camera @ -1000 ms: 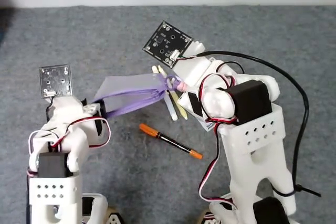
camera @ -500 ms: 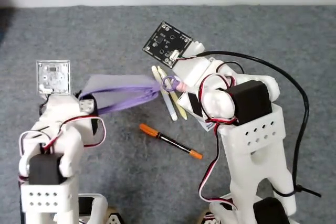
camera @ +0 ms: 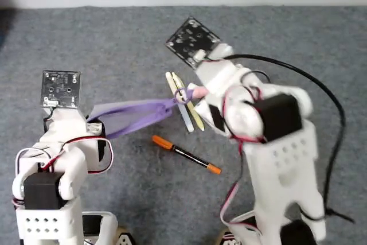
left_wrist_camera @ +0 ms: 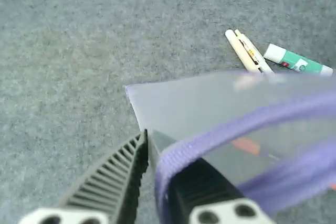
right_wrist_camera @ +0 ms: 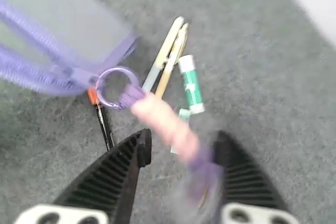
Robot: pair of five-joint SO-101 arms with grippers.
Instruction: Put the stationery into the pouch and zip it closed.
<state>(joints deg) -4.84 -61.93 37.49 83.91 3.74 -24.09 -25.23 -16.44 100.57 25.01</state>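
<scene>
Stretched pouch, zip not yet run. The soft translucent pouch with purple zip tape hangs taut between the two arms, well above the grey carpeted table.

Risks, as judged from here:
- All the stationery lies outside the pouch. This is the pair of slim cream pens, the short green-and-white stick beside them, and the orange-capped black pen nearer the arm bases. Running the zip now would shut an empty pouch.
- The pull across the pouch looks likely to flatten its mouth, which would leave little opening for loading.
- The left hold sits on a thin corner of smooth film, so a harder tug from the far end could slide it free and drop the pouch onto the pens.
- The pull tag is loose and could swing clear of the right arm's reach.

Grippers:
- The left gripper is clenched on the pouch's corner, with the purple tape running over its lower finger.
- The right gripper is released, its jaws standing well apart.
- The pink pull tag, hooked to the purple ring at the zip's end, lies between those jaws and is not pinched. Whether it brushes one finger I cannot tell.
</scene>
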